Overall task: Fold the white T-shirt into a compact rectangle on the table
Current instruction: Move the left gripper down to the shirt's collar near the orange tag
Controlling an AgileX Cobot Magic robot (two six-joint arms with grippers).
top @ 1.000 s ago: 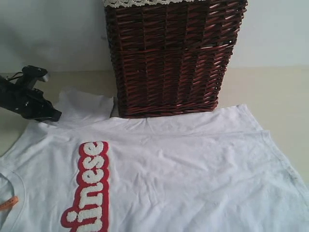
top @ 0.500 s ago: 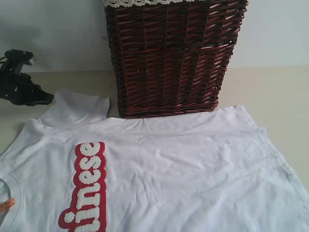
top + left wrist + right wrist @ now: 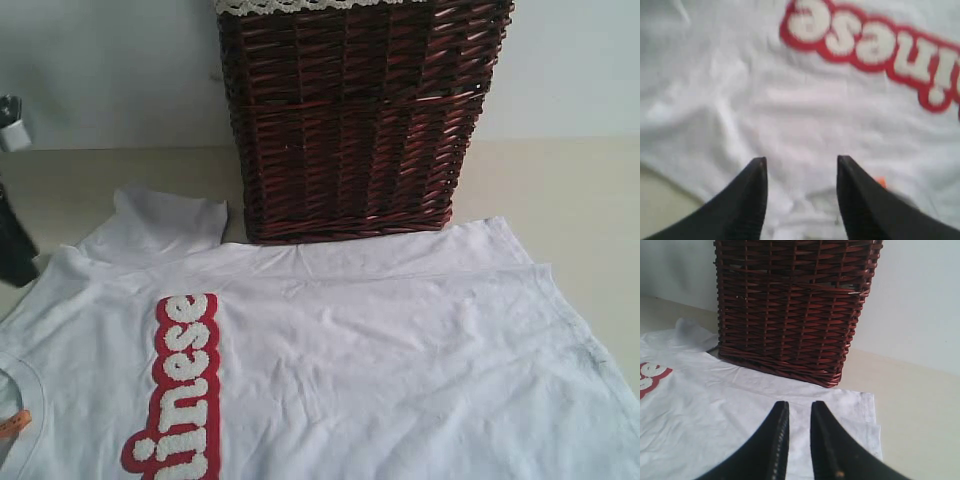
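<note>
The left gripper (image 3: 801,161) has let go of the sleeve (image 3: 160,225) and pulled away to the left. In the exterior view only a dark piece of the left arm (image 3: 14,245) now shows at the left edge, and the shirt (image 3: 380,340) has barely shifted over the last half second. The sleeve lies loose in the upper left of the frame, just beside the basket (image 3: 355,120).

The shirt is spread face up on the table (image 3: 560,190) and fills the lower part of the frame, running off its bottom and left edges. Its top edge touches the foot of the basket at centre. The red-outlined letters (image 3: 185,380) run down the lower left, and the orange tag (image 3: 15,424) sits at the collar by the left edge.

In the left wrist view the fingers stand well apart, with nothing between them, over wrinkled cloth near the letters.

The right gripper (image 3: 800,405) has its fingers a narrow gap apart, holding nothing, above the shirt and facing the basket.
</note>
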